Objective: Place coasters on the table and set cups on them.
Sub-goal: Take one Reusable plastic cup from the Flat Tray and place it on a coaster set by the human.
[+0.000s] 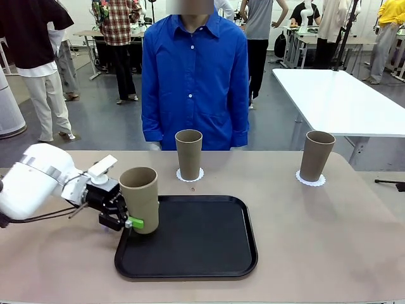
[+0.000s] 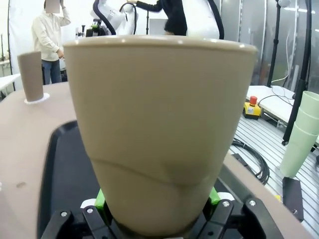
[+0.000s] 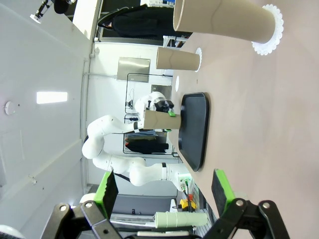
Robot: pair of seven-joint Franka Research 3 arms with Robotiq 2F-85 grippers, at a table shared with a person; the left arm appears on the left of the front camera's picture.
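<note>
My left gripper [image 1: 140, 218] is shut on the lower part of a khaki cup [image 1: 140, 197] at the black tray's left edge. In the left wrist view this cup [image 2: 159, 134] stands large between the green pads [image 2: 102, 199]. Two more cups stand on white coasters on the table [image 1: 316, 240]: one cup [image 1: 188, 154] on a coaster [image 1: 190, 175] before the person, another cup [image 1: 316, 155] on a coaster [image 1: 311, 180] at the right. My right gripper [image 3: 164, 194] is open and holds nothing. Far off in its view, a small white disc [image 3: 176, 82] lies bare; it looks like a coaster.
The black tray [image 1: 196, 244] lies at the table's near middle. A person in a blue shirt [image 1: 193, 76] stands at the far edge. A white table [image 1: 335, 95] stands behind on the right. Stacked pale green cups [image 2: 299, 139] stand off the table.
</note>
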